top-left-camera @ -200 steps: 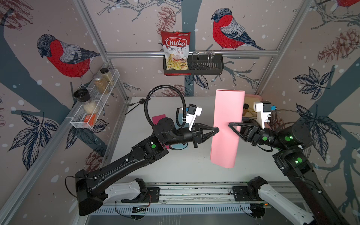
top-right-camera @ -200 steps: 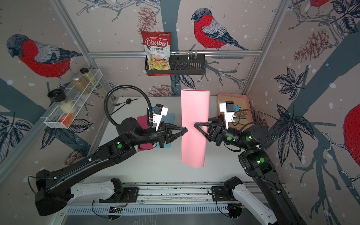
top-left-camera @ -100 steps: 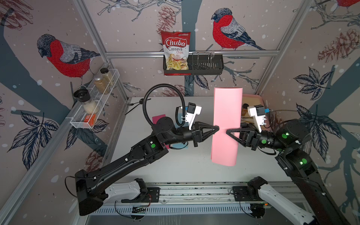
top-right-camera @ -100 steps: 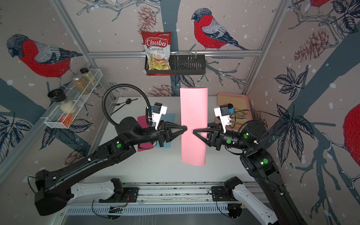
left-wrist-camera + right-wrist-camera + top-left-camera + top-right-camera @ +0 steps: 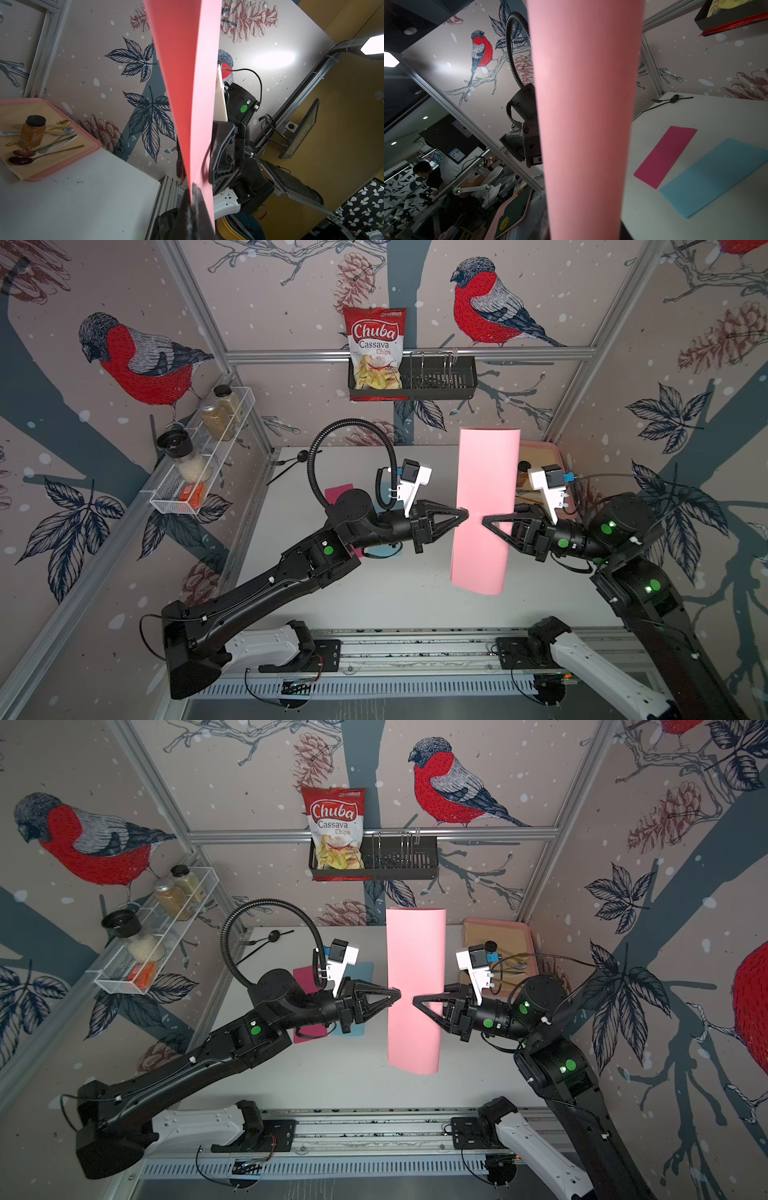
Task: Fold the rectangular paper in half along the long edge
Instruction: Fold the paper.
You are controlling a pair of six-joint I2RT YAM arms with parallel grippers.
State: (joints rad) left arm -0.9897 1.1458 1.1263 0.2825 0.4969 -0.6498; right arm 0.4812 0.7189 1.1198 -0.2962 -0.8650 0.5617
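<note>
Item: pink paper (image 5: 484,497), bent double, held upright above the table (image 5: 374,593) between both arms. Left gripper (image 5: 465,514) pinches its two long edges together. Right gripper (image 5: 485,521) meets the rounded bend; you cannot tell whether it grips. Step: likely creasing, so you next need a firm squeeze along that bend. Legible: Chuba Cassava Chips bag (image 5: 376,352).

1. Pink paper (image 5: 484,472): one plain rectangular sheet, bent over into a loose curl, no sharp crease visible.
2. Pose: held aloft, long axis running 12 to 6 o'clock in both top views.
3. Hold: the 9 o'clock long edge is pinched in my left gripper (image 5: 464,514); the rounded side faces 3 o'clock.
</note>
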